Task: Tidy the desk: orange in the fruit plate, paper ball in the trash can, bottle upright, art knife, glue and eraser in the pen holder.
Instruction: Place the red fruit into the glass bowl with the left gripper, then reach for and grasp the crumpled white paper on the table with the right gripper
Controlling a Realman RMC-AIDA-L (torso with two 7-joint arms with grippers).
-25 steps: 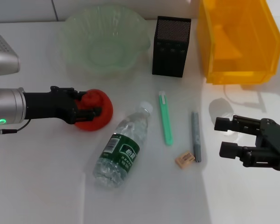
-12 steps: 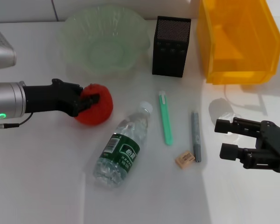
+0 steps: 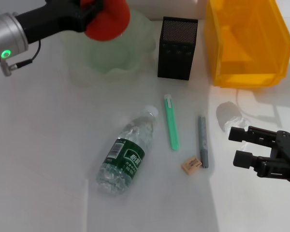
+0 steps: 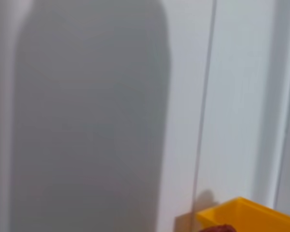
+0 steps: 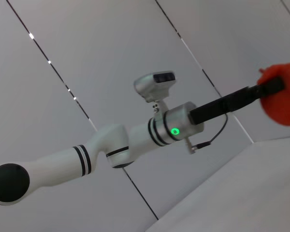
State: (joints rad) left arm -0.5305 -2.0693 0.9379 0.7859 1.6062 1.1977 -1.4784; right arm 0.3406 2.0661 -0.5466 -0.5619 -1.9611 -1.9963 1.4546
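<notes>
The orange (image 3: 108, 18) is bright red-orange. The fruit plate (image 3: 137, 46) is pale, see-through green. The pen holder (image 3: 177, 48) is black mesh. The trash can (image 3: 249, 43) is yellow-orange. The bottle (image 3: 126, 151) is clear, with a dark green label printed in white and a white cap. The art knife (image 3: 171, 122) is mint green with a whitish tip. The glue (image 3: 202, 140) is grey, the eraser (image 3: 191, 165) tan-beige, the paper ball (image 3: 228, 115) white. Both end effectors, left (image 3: 89, 7) and right (image 3: 242, 146), are black. The counter (image 3: 48, 169) is white.
</notes>
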